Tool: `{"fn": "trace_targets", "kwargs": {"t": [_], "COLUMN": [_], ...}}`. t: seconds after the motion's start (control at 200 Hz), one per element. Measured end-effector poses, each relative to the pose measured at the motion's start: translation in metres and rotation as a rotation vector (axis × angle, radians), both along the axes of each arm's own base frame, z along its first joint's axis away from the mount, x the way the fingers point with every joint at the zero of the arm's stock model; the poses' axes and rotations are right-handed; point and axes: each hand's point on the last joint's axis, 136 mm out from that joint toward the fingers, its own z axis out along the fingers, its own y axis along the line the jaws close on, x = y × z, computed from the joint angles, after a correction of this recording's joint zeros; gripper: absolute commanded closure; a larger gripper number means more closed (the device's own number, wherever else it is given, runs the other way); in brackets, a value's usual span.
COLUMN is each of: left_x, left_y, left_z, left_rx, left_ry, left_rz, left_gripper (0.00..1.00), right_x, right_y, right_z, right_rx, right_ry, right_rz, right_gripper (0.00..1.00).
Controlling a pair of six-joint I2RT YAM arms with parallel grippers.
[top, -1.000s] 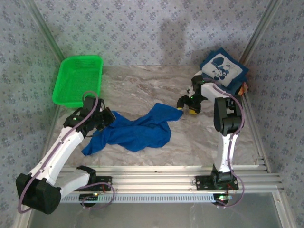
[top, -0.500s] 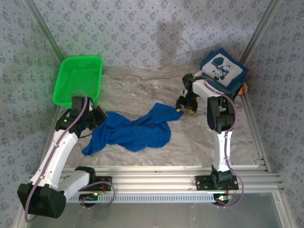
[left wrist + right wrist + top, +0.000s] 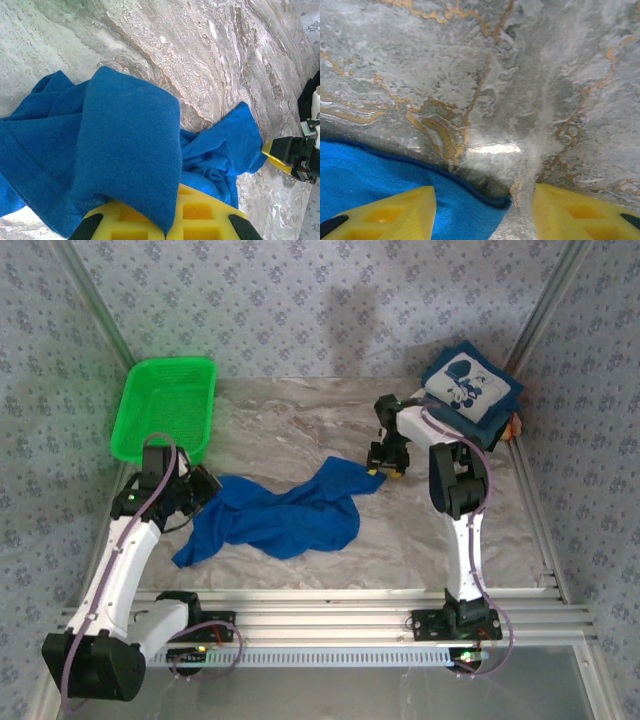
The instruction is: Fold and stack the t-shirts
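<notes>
The left end effector (image 3: 207, 484) is clamped tight on one end of a crumpled royal-blue t-shirt (image 3: 285, 515), which sprawls across the middle of the marble-patterned worktop (image 3: 300, 420). The right end effector (image 3: 482, 215) stands partly open at the surface, its yellow fingers (image 3: 395, 212) straddling the shirt's opposite corner. A folded navy t-shirt (image 3: 468, 383) sits at the far right corner.

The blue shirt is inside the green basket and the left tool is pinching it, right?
Not quite. The blue shirt lies crumpled out on the marble table, not inside the green basket; the top external view shows that. The left tool is indeed pinching it.
</notes>
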Motion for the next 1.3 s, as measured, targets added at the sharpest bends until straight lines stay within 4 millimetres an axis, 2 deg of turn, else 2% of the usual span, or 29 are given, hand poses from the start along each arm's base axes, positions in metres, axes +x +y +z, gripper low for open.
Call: {"fn": "trace_targets", "kwargs": {"t": [0.205,0.315,0.485,0.565,0.675,0.74,0.789,0.904,0.994,1.059,1.164,1.299], "left_x": [0.001,0.002,0.004,0.004,0.006,0.011,0.017,0.030,0.039,0.045,0.051,0.057], "left_y": [0.005,0.009,0.013,0.015,0.019,0.021,0.022,0.024,0.026,0.028,0.030,0.029], "left_z": [-0.002,-0.001,0.000,0.000,0.010,0.025,0.041,0.076,0.102,0.119,0.140,0.160], "left_rx": [-0.010,-0.010,-0.017,-0.016,-0.008,-0.007,-0.006,-0.003,-0.005,-0.005,-0.010,-0.017], "left_ry": [0.001,-0.004,-0.009,-0.011,-0.021,-0.052,-0.090,-0.170,-0.225,-0.260,-0.304,-0.347], "left_rz": [0.010,0.021,0.031,0.032,0.034,0.036,0.039,0.040,0.039,0.040,0.043,0.033], "left_gripper": [1.00,1.00,1.00,1.00,1.00,1.00,1.00,1.00,1.00,1.00,1.00,1.00], "right_x": [0.000,-0.002,-0.004,-0.001,0.014,0.025,0.034,0.052,0.060,0.062,0.065,0.068], "right_y": [0.009,0.018,0.026,0.025,0.023,0.016,0.008,-0.019,-0.042,-0.055,-0.066,-0.065], "right_z": [0.001,0.000,-0.001,0.001,0.012,0.031,0.053,0.121,0.175,0.206,0.243,0.270], "right_rx": [0.003,0.012,0.036,0.048,0.087,0.112,0.141,0.209,0.256,0.288,0.345,0.414], "right_ry": [-0.004,-0.004,0.009,0.003,-0.061,-0.118,-0.178,-0.350,-0.490,-0.566,-0.666,-0.727], "right_rz": [0.006,0.016,-0.001,-0.025,-0.045,-0.065,-0.087,-0.148,-0.193,-0.219,-0.240,-0.230], "right_gripper": [0.55,0.70,1.00,1.00,1.00,1.00,1.00,1.00,1.00,1.00,1.00,1.00]}}
